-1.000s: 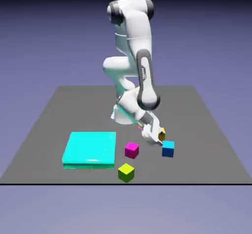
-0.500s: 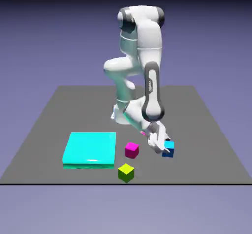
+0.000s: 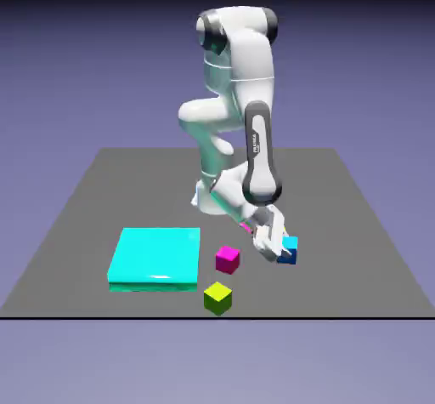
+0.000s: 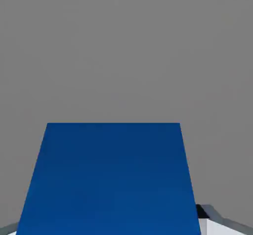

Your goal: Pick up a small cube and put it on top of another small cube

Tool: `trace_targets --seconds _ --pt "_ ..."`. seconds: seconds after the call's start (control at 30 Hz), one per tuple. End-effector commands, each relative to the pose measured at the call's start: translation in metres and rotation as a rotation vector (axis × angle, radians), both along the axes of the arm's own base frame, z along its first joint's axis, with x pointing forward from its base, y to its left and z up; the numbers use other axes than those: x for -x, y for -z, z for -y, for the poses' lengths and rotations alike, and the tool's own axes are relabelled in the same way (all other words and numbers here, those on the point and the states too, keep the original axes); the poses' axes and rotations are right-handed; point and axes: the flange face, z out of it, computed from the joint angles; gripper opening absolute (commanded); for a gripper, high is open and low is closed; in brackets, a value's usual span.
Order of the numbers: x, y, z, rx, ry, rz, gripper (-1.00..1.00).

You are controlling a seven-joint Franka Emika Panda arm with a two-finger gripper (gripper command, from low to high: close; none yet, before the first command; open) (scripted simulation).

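Note:
The tiny blue cube (image 3: 290,247), cyan on top with dark blue sides, stands right of the table's middle in the exterior view. My gripper (image 3: 275,247) reaches down at a slant and is pressed against that cube's left side. In the hand view the blue cube (image 4: 111,179) shows one dark blue face, large between the fingers, and both fingertips peek out beside it, the left one just barely. The gripper looks shut on this blue cube. The golden-yellow cube is hidden in both views.
A magenta cube (image 3: 227,259) sits just left of the gripper. A lime yellow-green cube (image 3: 217,297) lies near the table's front edge. A large flat cyan slab (image 3: 155,258) fills the exterior view's left. The grey table (image 3: 357,224) surrounds them.
The hand swung right and down onto the blue cube. The yellow cube, seen beside the fingers a second ago, is no longer visible. The blue cube has shifted slightly up in the picture.

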Motion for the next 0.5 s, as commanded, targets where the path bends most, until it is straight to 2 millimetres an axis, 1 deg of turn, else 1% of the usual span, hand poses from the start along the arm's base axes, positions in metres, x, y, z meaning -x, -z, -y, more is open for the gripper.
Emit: trace_targets --seconds 0.0,0.17,0.23,0.33,0.47 --pt "0.0 -0.003 0.002 0.002 -0.002 0.001 -1.0" --pt "0.001 -0.02 0.016 0.024 -0.004 0.017 -1.0" --pt "0.001 -0.021 0.017 0.027 -0.004 0.019 -1.0" --pt "-0.043 -0.029 0.033 -0.023 -0.018 0.044 -1.0" --pt "-0.094 -0.041 0.066 -0.059 -0.044 0.068 -1.0"
